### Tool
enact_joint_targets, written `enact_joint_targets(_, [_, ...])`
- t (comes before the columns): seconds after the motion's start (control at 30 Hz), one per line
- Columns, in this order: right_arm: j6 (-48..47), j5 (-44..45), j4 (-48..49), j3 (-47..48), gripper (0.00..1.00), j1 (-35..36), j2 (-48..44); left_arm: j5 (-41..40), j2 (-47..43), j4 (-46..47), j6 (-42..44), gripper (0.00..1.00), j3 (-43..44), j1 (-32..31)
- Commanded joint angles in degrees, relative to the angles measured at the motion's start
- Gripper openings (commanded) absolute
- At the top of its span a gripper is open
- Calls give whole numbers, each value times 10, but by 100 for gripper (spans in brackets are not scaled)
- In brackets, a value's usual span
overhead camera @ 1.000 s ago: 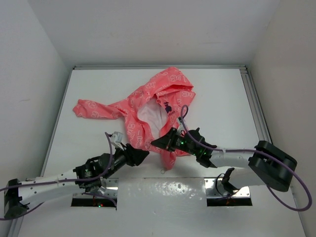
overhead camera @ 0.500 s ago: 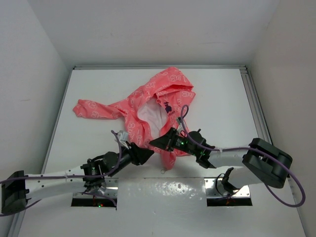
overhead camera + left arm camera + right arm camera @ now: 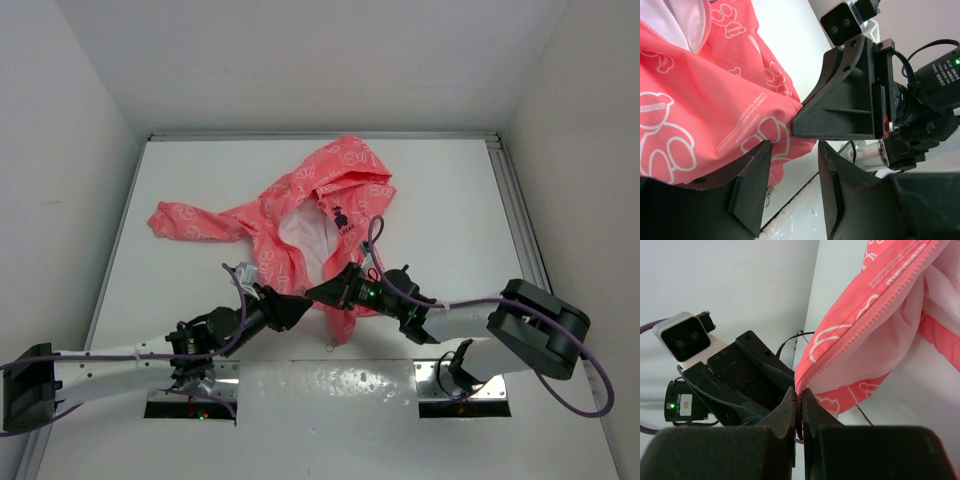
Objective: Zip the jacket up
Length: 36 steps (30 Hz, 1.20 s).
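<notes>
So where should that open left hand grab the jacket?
Probably the loose bottom front corner of the jacket, beside the zipper, approached from the left: it lies just ahead of the open left hand, on the same edge the right hand pinches.

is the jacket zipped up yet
Open: the jacket gapes at the front, white lining showing; the right gripper pinches one zipper edge.

The jacket (image 3: 262, 218) lies on the middle of the bench (image 3: 450, 190), its hood (image 3: 345, 170) toward the far wall, one sleeve (image 3: 185, 222) stretched out to the left and its bottom hem toward the near edge. The left fingers (image 3: 288, 312) sit at the hem's left side. The right fingers (image 3: 328, 291) sit just to their right, tip to tip with them, with the zipper edge (image 3: 875, 310) pinched between them.
</notes>
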Motion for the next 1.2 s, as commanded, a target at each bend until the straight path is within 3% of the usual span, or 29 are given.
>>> enact_joint_targets(0.0, [2,-6,49,4,0,4,5,-17,2,35,4,39,-4,-1])
enact_joint_targets(0.3, [14,-4,61,0,0,3,5,-2,43,55,14,29,13,-1])
enact_joint_targets(0.57, [20,-12,65,3,0,4,12,3,48,87,25,42,14,6])
enact_joint_targets(0.67, [27,-1,84,-10,0,6,12,0,64,95,28,29,20,9])
enact_joint_targets(0.7, [26,0,86,-14,0,9,13,0,67,90,30,14,24,9])
enact_joint_targets(0.77, [24,1,80,-17,0,11,12,-4,66,90,27,0,23,9])
enact_joint_targets(0.93, [27,7,75,-30,0,13,8,-18,42,56,36,0,22,10])
enact_joint_targets(1.0, [24,4,66,-31,6,12,5,-19,20,44,42,0,12,10])
enact_joint_targets(1.03, [16,2,51,-30,27,13,-5,-13,15,36,47,0,10,10])
enact_joint_targets(1.07, [4,-1,34,-28,42,12,-14,-5,7,24,54,0,12,9])
enact_joint_targets(1.13, [-48,-11,-74,-3,67,12,-51,12,1,-22,81,0,18,9])
enact_joint_targets(1.17, [-70,-12,-118,9,71,12,-65,26,-5,-34,88,0,17,10])
